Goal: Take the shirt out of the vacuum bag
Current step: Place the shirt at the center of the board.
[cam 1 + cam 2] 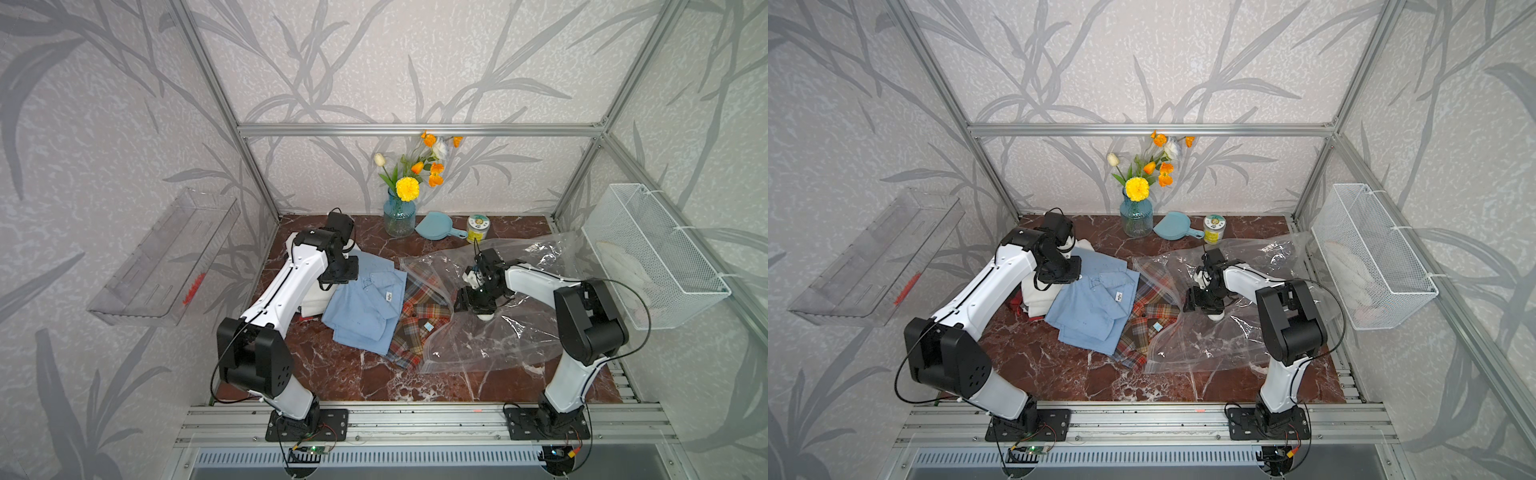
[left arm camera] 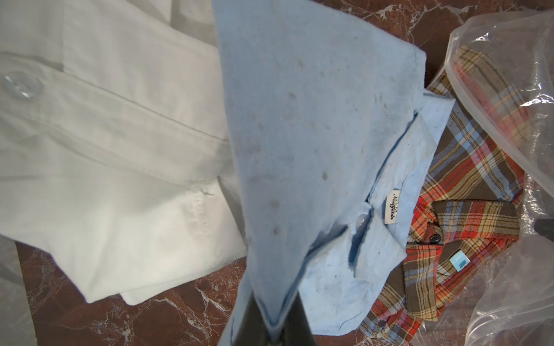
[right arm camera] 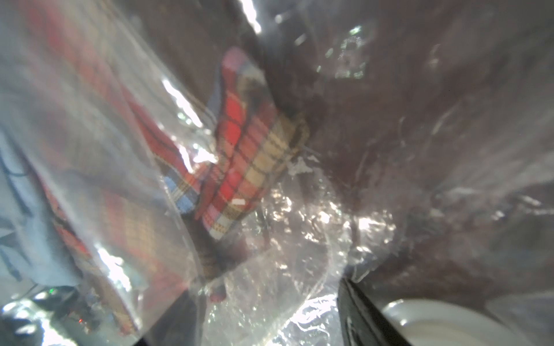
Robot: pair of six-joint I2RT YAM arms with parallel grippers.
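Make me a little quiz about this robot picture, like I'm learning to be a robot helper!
1. True or false: the plaid shirt is all the way out of the vacuum bag.
2. Pick one: what is the left end effector pinching? A) a white shirt B) a blue shirt C) the clear bag
3. Short answer: what colour is the glass vase holding the flowers?

Key
1. False: part of the plaid shirt is still under the clear plastic.
2. B: its tips are shut on a fold of the blue shirt.
3. Blue.
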